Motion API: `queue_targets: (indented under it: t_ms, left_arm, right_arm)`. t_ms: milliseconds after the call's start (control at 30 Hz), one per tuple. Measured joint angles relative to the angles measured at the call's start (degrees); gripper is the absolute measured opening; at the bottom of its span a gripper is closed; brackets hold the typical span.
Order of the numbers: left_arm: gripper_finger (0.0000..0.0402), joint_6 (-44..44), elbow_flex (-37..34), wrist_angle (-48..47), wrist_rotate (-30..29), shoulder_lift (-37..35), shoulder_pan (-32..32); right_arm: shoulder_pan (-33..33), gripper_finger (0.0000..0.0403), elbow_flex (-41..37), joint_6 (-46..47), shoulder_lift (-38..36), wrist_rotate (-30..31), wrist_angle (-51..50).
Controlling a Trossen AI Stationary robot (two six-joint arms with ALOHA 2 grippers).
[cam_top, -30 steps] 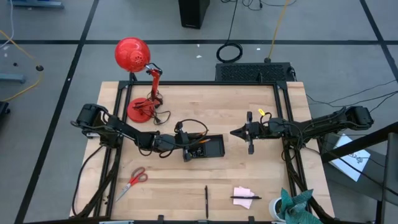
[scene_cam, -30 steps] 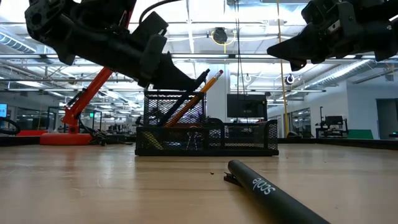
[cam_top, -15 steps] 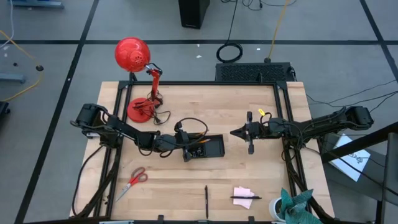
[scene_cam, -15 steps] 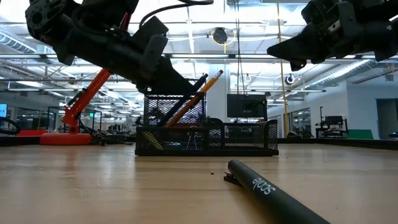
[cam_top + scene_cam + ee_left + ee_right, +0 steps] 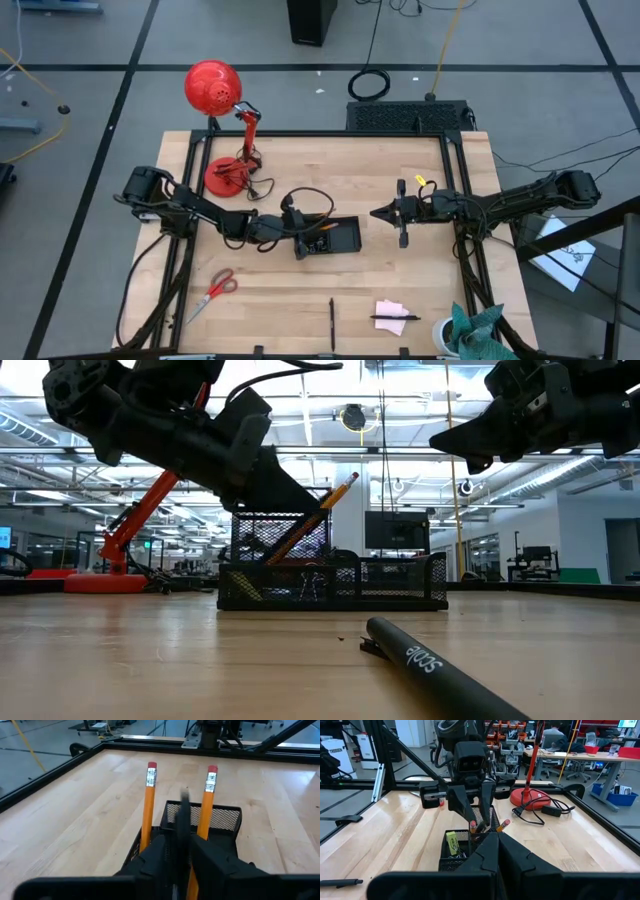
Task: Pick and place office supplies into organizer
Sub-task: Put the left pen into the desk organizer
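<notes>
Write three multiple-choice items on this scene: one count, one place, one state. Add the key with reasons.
1. Orange pencils standing in the organizer: A one, B two, C four.
2. The red-handled scissors lie: A on the tabletop, B in the organizer, C on the lamp's base.
3. The right tool is: A wide open, B gripping scissors, C shut and empty.

B: the left wrist view shows two erasers.
A: they lie flat on wood, apart from the organizer.
C: its fingers meet with nothing between them.

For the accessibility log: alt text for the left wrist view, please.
The left gripper releases a thin dark pen upright over the black mesh organizer, between two orange pencils standing in it, on a wooden table.
</notes>
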Motion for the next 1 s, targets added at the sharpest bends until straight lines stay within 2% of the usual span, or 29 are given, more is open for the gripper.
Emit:
queue_targets:
  t_ms: [167, 367, 467, 567, 633, 733, 900, 1000]
  left_arm:
    - [0.0135, 2.8, 0.0, 1.5, 0.8, 0.1, -0.1]
    - [0.014, 10.0, 2.2, 3.1, 1.7, -3.5, -2.7]
    - [0.014, 11.8, 7.1, -6.4, 1.9, -6.0, -5.6]
    - [0.014, 11.2, 14.7, -22.6, 5.6, -6.1, -8.6]
    - [0.014, 9.1, 19.7, -31.3, 9.0, -3.9, -10.2]
    - [0.014, 7.8, 25.1, -38.6, 14.2, 1.2, -12.5]
    - [0.014, 13.2, 31.4, -39.2, 22.1, 9.8, -16.2]
    - [0.014, 13.9, 34.5, -39.4, 23.0, 14.0, -16.8]
  right_arm:
    - [0.0, 0.0, 0.0, 0.0, 0.0, 0.0, 0.0]
    - [0.0, 0.0, 0.0, 0.0, 0.0, 0.0, -0.1]
    - [0.0, 0.0, 0.0, -0.1, 0.0, 0.0, -0.3]
    - [0.0, 0.0, 0.0, -0.2, 0.0, 0.0, -0.4]
    - [0.0, 0.0, 0.0, -0.3, 0.0, 0.1, -0.3]
    - [0.0, 0.0, 0.0, -0.3, 0.0, 0.2, 0.0]
    - [0.0, 0.0, 0.0, 0.1, 0.0, 0.2, 0.0]
    - [0.0, 0.0, 0.0, 0.2, 0.0, 0.2, -0.1]
